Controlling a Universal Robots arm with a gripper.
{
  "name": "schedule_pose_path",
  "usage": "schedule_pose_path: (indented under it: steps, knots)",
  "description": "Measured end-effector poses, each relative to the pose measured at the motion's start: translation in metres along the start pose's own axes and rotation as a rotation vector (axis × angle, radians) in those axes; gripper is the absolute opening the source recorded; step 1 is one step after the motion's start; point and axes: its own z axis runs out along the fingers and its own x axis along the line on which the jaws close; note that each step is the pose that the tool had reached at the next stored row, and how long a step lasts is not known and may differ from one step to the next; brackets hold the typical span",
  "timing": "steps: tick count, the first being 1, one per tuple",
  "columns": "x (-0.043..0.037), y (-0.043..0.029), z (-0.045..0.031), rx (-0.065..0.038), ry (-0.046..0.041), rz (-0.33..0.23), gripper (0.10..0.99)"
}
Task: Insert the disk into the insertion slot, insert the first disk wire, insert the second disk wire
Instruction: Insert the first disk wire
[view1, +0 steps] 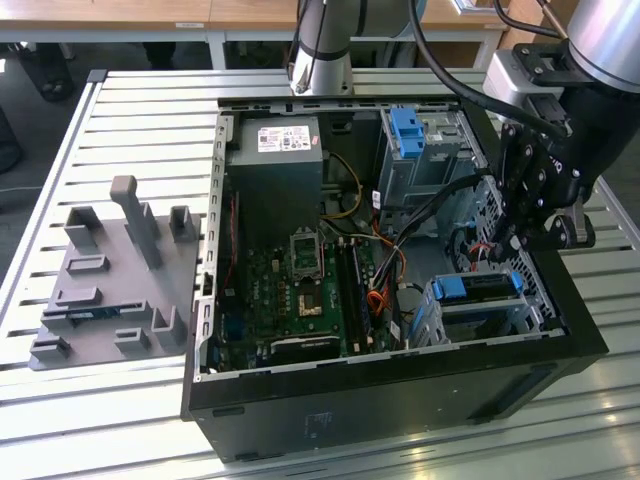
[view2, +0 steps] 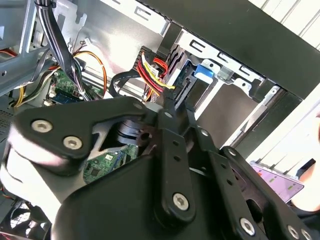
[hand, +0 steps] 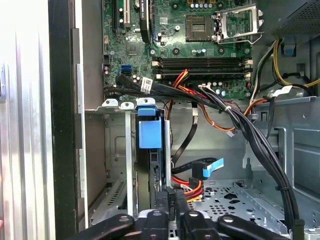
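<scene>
One disk (view1: 478, 288) in its blue carrier sits inside the silver insertion slot (view1: 438, 322), at the case corner on the exterior view's right. Gripper (hand: 172, 212) is down at the disk's end, pinching the black plug of a red-yellow disk wire (hand: 186, 188). Motherboard (view1: 300, 290) lies beside the cage.

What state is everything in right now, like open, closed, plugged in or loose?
Computer case: side panel off, inside exposed.
Disk: seated in the insertion slot.
End effector: shut on the red-and-yellow disk wire, at the disk's end.
Blue disk wire: lying loose, unplugged.
</scene>
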Motion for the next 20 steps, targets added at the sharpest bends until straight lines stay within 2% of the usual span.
schedule_pose_path:
  steps: [1,5,8,9,14,20]
  knots:
    - [0.0,-0.0001,0.0,0.0,-0.0001,0.0,0.247]
    - [0.0,-0.0002,0.0002,-0.003,0.0001,0.0,0.247]
    - [0.0,-0.0002,0.0006,-0.012,0.0004,0.001,0.259]
    - [0.0,-0.0003,0.0007,-0.015,0.0007,0.001,0.322]
    - [0.0001,-0.0002,0.0041,-0.03,0.0005,0.014,0.322]
    - [-0.0004,-0.0022,0.0081,-0.03,-0.0004,0.043,0.322]
